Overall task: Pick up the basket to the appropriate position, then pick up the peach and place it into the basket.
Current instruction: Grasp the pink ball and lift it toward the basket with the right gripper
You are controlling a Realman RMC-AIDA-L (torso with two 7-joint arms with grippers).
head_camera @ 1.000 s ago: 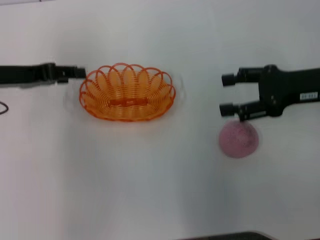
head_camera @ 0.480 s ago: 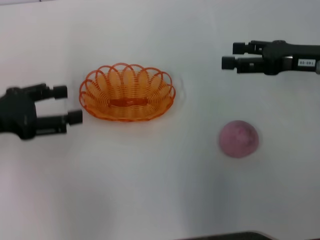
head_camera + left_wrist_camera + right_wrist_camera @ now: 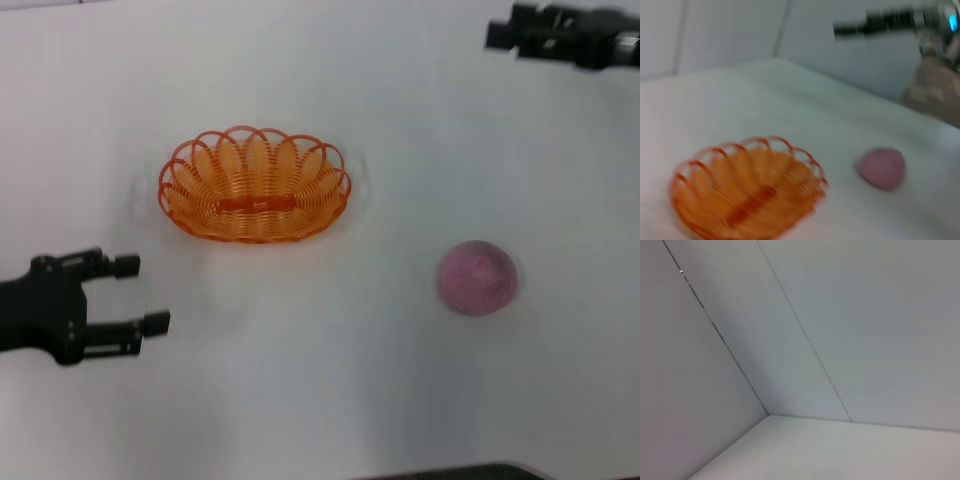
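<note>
The orange wire basket (image 3: 182,205) stands empty on the white table, left of centre. The pinkish-purple peach (image 3: 477,277) lies on the table to its right and nearer me. My left gripper (image 3: 140,294) is open and empty, in front of and to the left of the basket, clear of it. My right gripper (image 3: 503,33) is far back at the right, well away from the peach. The left wrist view shows the basket (image 3: 695,210), the peach (image 3: 882,167) and the right arm (image 3: 880,22) in the distance. The right wrist view shows neither object.
The white table (image 3: 320,400) stretches around both objects. The right wrist view shows only grey wall panels (image 3: 840,315) and a corner of the table (image 3: 830,450). A dark edge (image 3: 450,472) runs along the table's near side.
My left gripper has drawn back from the basket's left rim toward the front left. My right gripper has moved from just above the peach to the far right. Basket and peach have not moved.
</note>
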